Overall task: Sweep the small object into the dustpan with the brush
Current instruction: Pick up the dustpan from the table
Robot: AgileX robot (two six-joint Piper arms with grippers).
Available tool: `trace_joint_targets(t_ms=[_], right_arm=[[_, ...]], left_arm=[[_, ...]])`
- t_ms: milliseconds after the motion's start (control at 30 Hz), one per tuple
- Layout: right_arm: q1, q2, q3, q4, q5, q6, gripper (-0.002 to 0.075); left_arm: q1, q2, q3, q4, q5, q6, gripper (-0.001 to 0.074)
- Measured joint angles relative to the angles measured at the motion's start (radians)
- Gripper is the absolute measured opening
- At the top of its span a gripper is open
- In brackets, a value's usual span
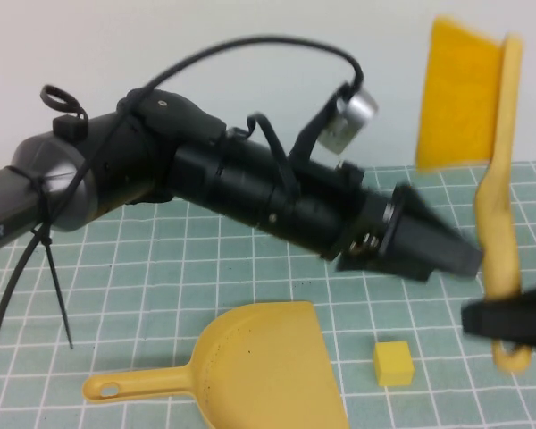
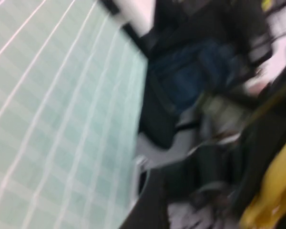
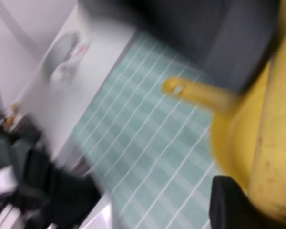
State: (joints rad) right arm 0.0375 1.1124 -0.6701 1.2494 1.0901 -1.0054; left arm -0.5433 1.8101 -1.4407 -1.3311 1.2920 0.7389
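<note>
While the yellow dustpan (image 1: 268, 371) lies flat at the near edge of the green grid mat (image 1: 143, 268), its handle points toward the robot's left and its wide mouth faces right. Just beside that mouth, apart from it, sits the small yellow block (image 1: 393, 362) on the mat. Near the right edge, the right gripper (image 1: 509, 320) is clamped on the lower part of the brush (image 1: 498, 206) handle, dark fingers (image 3: 229, 202) pressing the yellow shaft. That brush stands nearly upright and off the mat, its looped handle end hanging just below the gripper and to the right of the block, its yellow bristles up at the far top, in front of the pale wall. Farther back, the left arm (image 1: 161, 170) stretches across the middle of the scene above the mat, and the left gripper (image 1: 442, 250) at its tip reaches right up to the brush handle, a little above the right gripper. Its fingers are parted and do not have hold of the handle. A black cable (image 1: 250, 49) loops over that arm.
</note>
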Motion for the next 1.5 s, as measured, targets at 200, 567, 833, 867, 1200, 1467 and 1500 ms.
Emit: trace_joint_targets(t_ms=[200,567,833,867,1200,1467,1500], right_arm=[[0.000,0.000,-0.131,-0.200,-0.164,0.164,0.0169],[0.000,0.008,-0.228,-0.775,0.013,0.642,0.0169],[0.000,0.008,-0.224,-0.768,0.052,0.645,0.0169],[0.000,0.008,-0.216,-0.768,0.047,0.645,0.0169],[0.000,0.008,-0.098,-0.768,-0.022,0.619,0.0169],[0.000,0.008,-0.025,-0.741,-0.052,0.593,0.0169],[0.000,0.008,-0.020,-0.735,-0.060,0.589,0.0169]], left_arm=[[0.000,-0.004,0.000,0.443,-0.001,-0.049,0.0668],[-0.004,-0.004,0.002,1.152,-0.001,-0.301,0.0522],[-0.004,-0.047,0.050,1.244,-0.001,-0.181,0.0522],[-0.002,-0.054,0.055,1.244,-0.001,-0.181,0.0522],[0.000,-0.166,0.189,1.278,-0.013,-0.113,0.0522],[0.000,-0.181,0.281,1.351,-0.109,0.021,0.0433],[0.000,-0.171,0.281,1.349,-0.130,0.021,0.0432]])
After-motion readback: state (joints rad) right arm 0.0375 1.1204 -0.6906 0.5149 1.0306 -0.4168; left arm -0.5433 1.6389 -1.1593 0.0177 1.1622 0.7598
